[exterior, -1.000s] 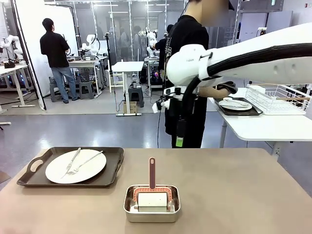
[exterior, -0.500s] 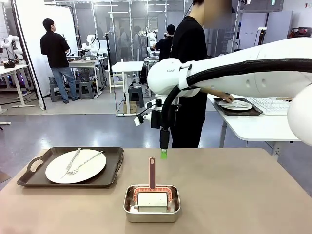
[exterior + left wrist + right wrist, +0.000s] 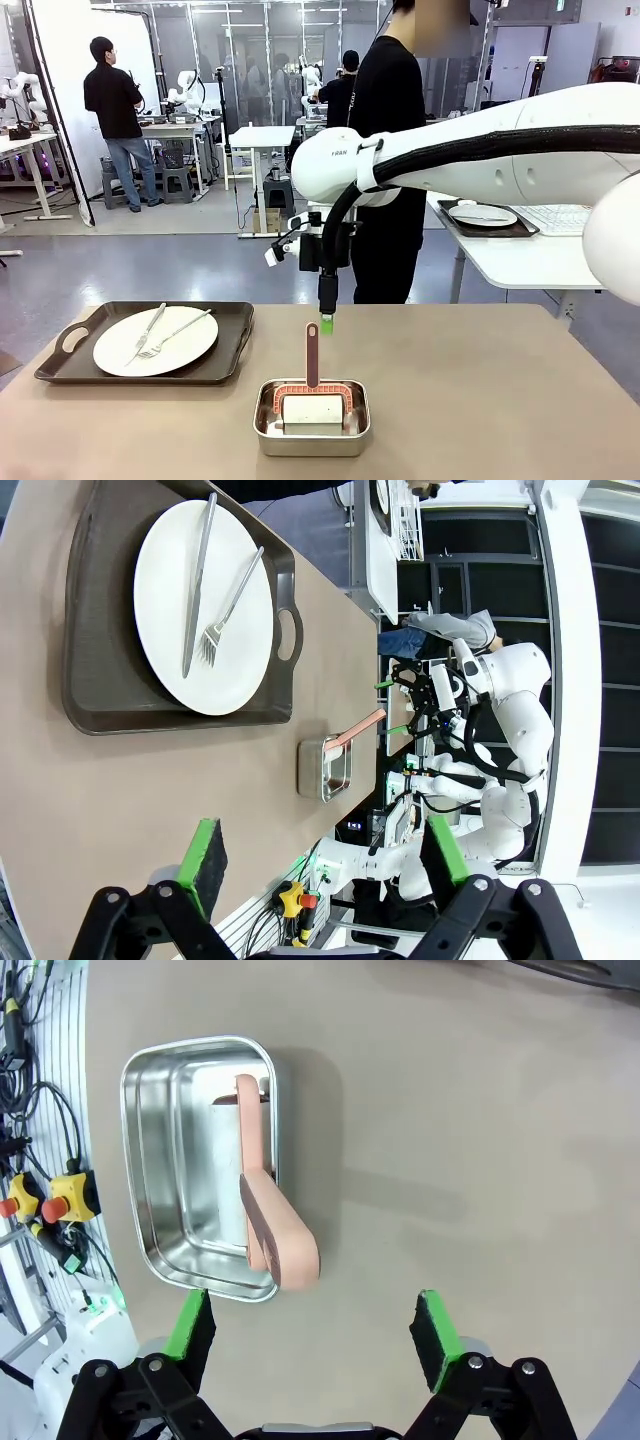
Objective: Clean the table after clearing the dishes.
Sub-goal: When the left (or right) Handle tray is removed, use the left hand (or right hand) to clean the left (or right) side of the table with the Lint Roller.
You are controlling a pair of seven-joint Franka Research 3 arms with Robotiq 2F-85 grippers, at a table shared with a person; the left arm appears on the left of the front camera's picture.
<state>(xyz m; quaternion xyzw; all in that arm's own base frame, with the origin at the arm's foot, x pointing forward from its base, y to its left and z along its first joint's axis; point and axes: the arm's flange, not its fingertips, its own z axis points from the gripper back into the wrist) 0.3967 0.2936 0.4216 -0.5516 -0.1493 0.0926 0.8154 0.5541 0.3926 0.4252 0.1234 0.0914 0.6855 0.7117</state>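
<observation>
Front view: the matte beige-tan tabletop [image 3: 480,380] is bare across its whole right half, so that side has plenty of open room. Back left, close to the left edge, the dark brown handled tray [image 3: 232,330] carries the round white dinner plate [image 3: 115,355] with a silver fork [image 3: 175,333] and knife [image 3: 150,325]. By the near edge, mid-table, sits a small rectangular steel pan [image 3: 311,445] with a pink-handled brush [image 3: 312,355] standing in it. The right fingers [image 3: 326,322] hang just above the handle's tip, edge-on here. The dark lettering on the white arm is too small to read for sure. Far right, a second dark tray [image 3: 520,230] rests on a white table [image 3: 540,265].

Left wrist view: the left fingers [image 3: 203,858] are spread wide and empty over bare tabletop, well apart from tray and plate.

Right wrist view: the right fingers are spread wide and empty. The pink handle's end lies just ahead, between the pads and clear of both.
</observation>
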